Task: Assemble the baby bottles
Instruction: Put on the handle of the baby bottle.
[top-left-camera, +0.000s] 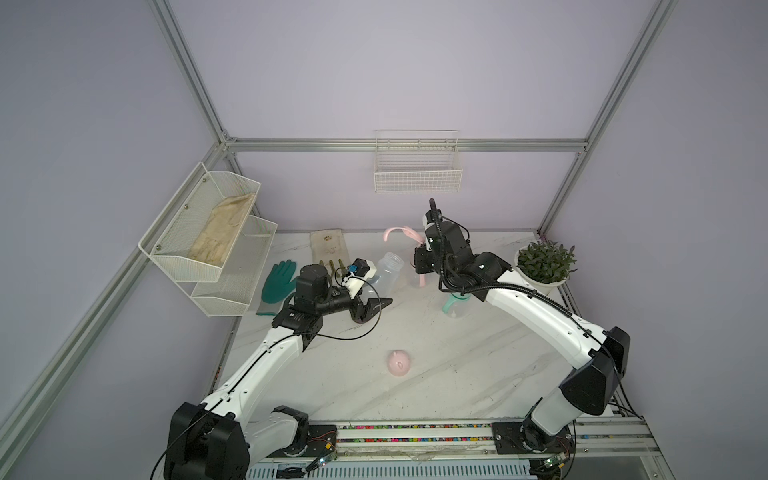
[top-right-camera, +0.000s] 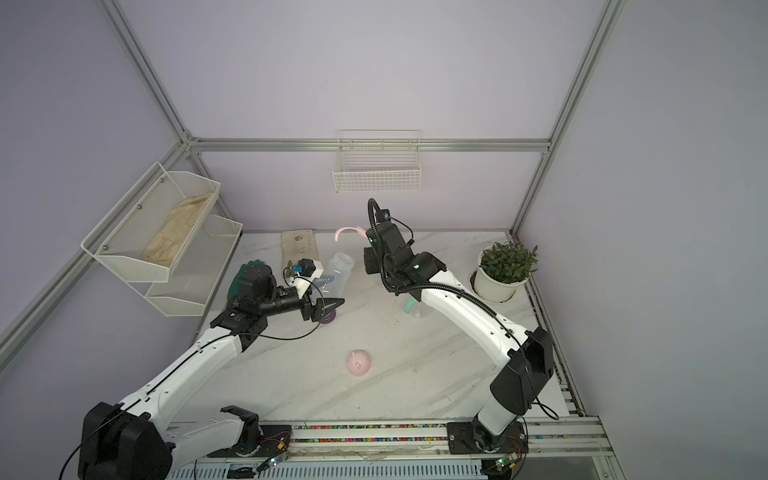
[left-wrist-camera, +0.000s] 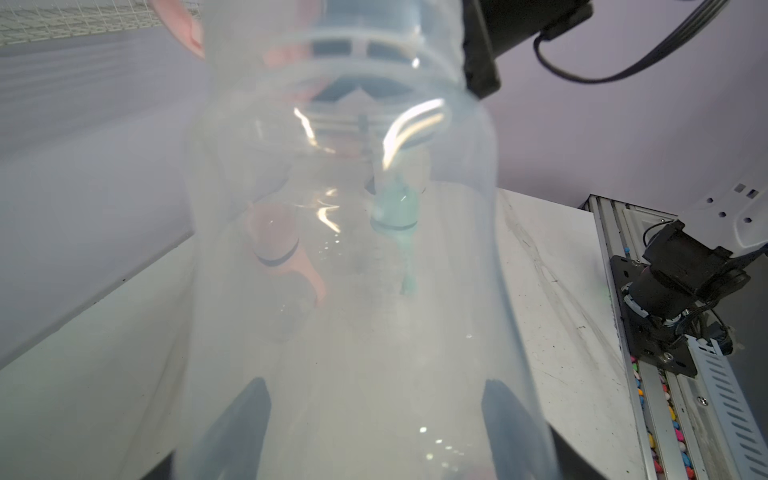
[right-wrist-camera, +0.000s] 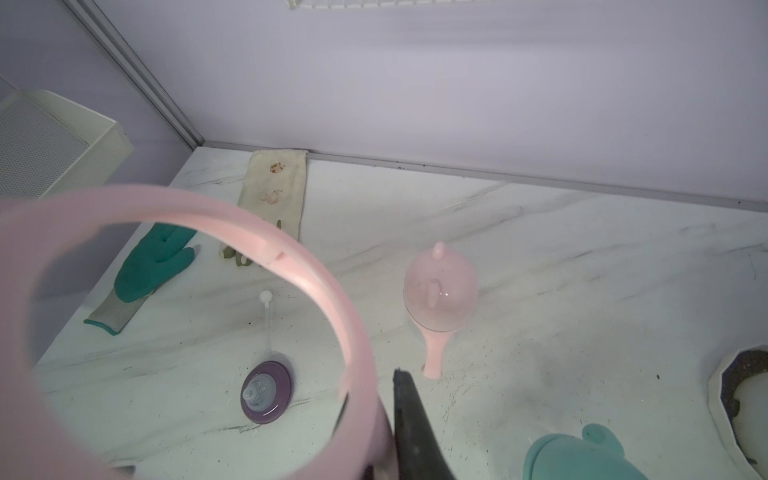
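Note:
My left gripper (top-left-camera: 376, 305) (left-wrist-camera: 376, 399) is shut on the base of a clear, open bottle body (top-left-camera: 388, 268) (left-wrist-camera: 340, 257), held tilted above the table. A purple nipple collar (right-wrist-camera: 266, 390) with a straw lies on the table under it. My right gripper (top-left-camera: 419, 253) (right-wrist-camera: 370, 395) is shut on a pink two-handled ring (top-left-camera: 397, 232) (right-wrist-camera: 291, 266), raised near the bottle's mouth. One pink capped bottle (right-wrist-camera: 440, 291) stands behind the right gripper. A mint bottle (top-left-camera: 455, 305) (right-wrist-camera: 573, 457) sits partly under the right arm. A loose pink dome cap (top-left-camera: 400, 362) (top-right-camera: 358, 362) rests mid-table.
A potted plant (top-left-camera: 544, 266) stands at the back right. A green glove (top-left-camera: 278, 280) and a beige cloth (top-left-camera: 330, 245) lie at the back left. Mesh shelves (top-left-camera: 208, 232) hang on the left wall, a wire basket (top-left-camera: 417, 174) on the back wall. A rail (top-left-camera: 415, 432) runs along the front.

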